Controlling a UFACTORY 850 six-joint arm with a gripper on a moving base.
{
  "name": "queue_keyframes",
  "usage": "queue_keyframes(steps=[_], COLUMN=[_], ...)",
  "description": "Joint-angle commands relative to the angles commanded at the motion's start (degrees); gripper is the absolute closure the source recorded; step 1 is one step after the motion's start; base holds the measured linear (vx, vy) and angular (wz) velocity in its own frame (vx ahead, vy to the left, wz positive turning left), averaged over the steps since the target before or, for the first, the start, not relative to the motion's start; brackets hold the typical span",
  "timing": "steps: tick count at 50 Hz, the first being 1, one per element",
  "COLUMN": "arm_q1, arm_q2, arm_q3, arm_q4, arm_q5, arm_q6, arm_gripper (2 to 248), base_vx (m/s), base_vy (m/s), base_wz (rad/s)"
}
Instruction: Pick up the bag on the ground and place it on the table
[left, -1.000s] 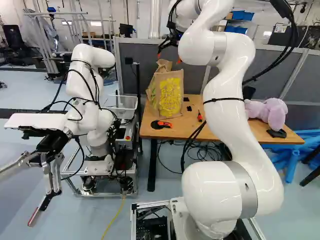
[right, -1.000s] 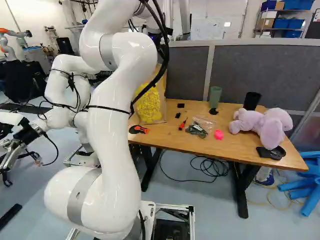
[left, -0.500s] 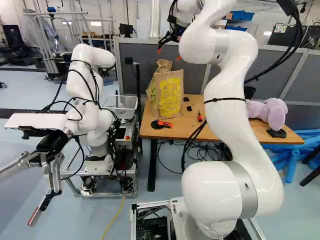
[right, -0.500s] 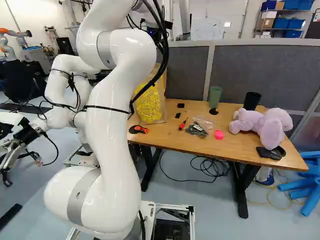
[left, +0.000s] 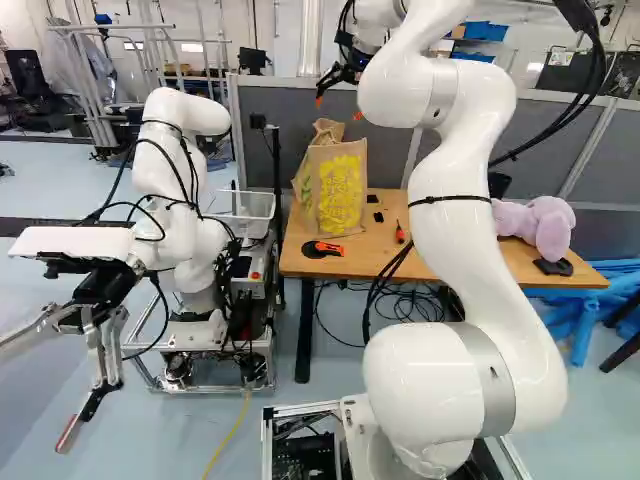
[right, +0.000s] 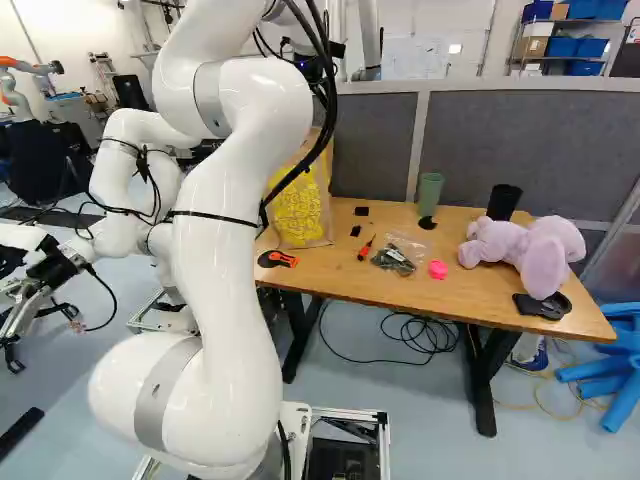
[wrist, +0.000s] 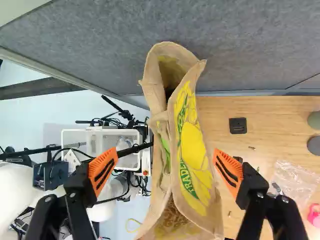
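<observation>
Wooden desk (right: 470, 300), floppy bag (left: 340, 195) standing at its left edge.
Probably light, soft-sided; I'd pinch the top rim (wrist: 180, 91). Pincer (wrist: 166, 167) wide open above.

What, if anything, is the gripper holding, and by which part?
Nothing: the gripper is open above the bag, which stands on the table.

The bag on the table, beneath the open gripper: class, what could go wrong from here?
The bag stands close to the table's end, so a nudge might tip it off.

In the wrist view the open gripper has one finger toward each side of the bag; dipping or swinging sideways, it could snag the open top.
</observation>
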Motion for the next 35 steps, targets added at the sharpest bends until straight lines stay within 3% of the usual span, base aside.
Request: queue_keyframes(steps=[35], arm_q1=[0.0], arm_q2=[0.0], arm_q3=[0.0], arm_q4=[0.0], arm_q5=[0.0], arm_q6=[0.0], arm_gripper=[3], base_vx=[-0.083], base_vy=[-0.002], base_wz=[0.01])
